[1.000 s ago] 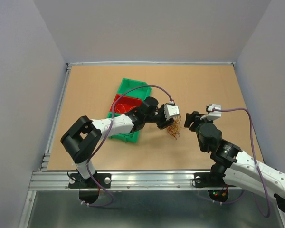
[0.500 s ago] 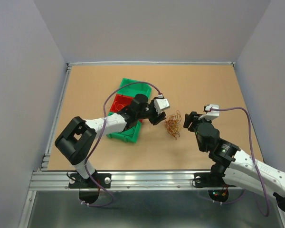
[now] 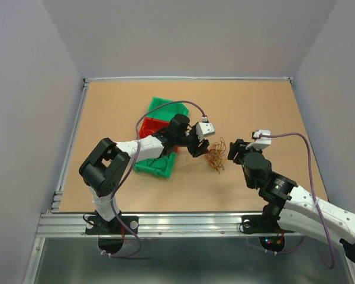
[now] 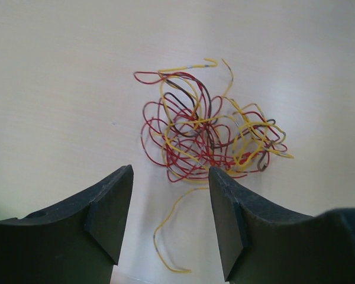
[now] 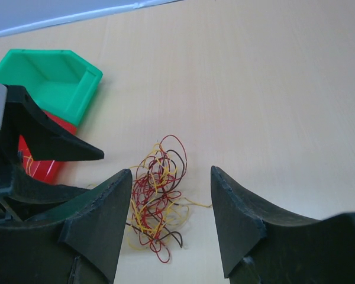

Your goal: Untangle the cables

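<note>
the cables (image 3: 215,155) lie in one tangled clump of red, yellow and dark loops on the bare desk (image 3: 266,106), near its middle, between my two grippers and held by neither.

furthest left, seen from above, a green bin (image 3: 163,108) and a red bin (image 3: 149,127) sit close together, and my left arm reaches across them toward the clump. my left gripper (image 3: 202,151) is just to the left of the cables, pointing at them. its jaws stand apart with nothing clamped between them. in the left wrist view the light desk shows through the gap, and the clump (image 4: 207,136) spreads just ahead of the two dark fingers (image 4: 109,207). one loose yellow strand trails out of it and curls down into the gap. i cannot tell whether either finger touches that strand.

to the right of the clump, near it but clear of it, is my right gripper (image 3: 236,151), facing back toward the left one. its jaws are also apart and hold nothing. in the right wrist view the tangle (image 5: 157,198) lies on the desk beyond the gap. the green bin is at the upper left there and the red bin at the left edge, behind my left gripper's dark fingers.
</note>
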Motion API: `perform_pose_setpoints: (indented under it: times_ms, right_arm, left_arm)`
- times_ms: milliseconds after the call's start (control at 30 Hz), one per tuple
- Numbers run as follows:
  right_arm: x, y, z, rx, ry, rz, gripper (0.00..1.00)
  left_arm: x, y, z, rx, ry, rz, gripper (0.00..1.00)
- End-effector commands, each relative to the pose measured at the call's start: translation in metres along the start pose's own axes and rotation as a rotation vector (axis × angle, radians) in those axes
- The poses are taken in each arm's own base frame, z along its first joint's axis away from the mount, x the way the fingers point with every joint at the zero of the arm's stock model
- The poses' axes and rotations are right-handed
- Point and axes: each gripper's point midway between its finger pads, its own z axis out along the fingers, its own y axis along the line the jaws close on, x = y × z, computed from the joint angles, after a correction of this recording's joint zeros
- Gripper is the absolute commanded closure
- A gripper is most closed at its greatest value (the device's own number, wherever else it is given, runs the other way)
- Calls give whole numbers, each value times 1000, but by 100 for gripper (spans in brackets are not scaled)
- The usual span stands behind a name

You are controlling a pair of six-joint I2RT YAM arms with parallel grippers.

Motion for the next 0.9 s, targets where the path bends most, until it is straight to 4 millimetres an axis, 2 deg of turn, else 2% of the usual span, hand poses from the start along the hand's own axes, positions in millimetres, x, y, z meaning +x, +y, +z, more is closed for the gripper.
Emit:
perform_pose_setpoints:
  times_ms: [0,333,433,467,500,567,667,733,767,800,867]
  right_arm:
    - [-6,-1,0,8,-22,18,39]
    - [-7,-2,-1,3,-26,25,40]
    - [-6,-3,-1,4,-26,24,40]
    - [-7,-2,-1,2,-26,25,40]
    - [-5,-2,-1,-3,-23,20,41]
    - [-2,8,-1,-50,-1,4,41]
    - [8,28,-1,-152,47,-32,41]
    - [2,46,0,-233,15,-29,41]
    - [1,50,2,-251,2,-34,41]
    - [-3,56,5,-275,-44,-40,43]
    - [-4,59,7,-296,-98,-30,45]
  left_arm:
    - [-13,-19,6,104,0,25,35]
    - [3,-34,23,203,71,1,40]
    - [10,-29,27,182,97,-6,58]
    - [8,-26,29,173,98,-1,83]
    - [10,-26,30,175,105,-4,100]
    - [8,-26,28,176,100,1,100]
    - [-5,-27,21,172,71,20,100]
    - [-20,-27,11,158,41,45,100]
    - [-20,-28,8,156,37,49,100]
    - [-31,-27,1,145,12,66,100]
    - [-32,-30,-4,145,3,70,100]
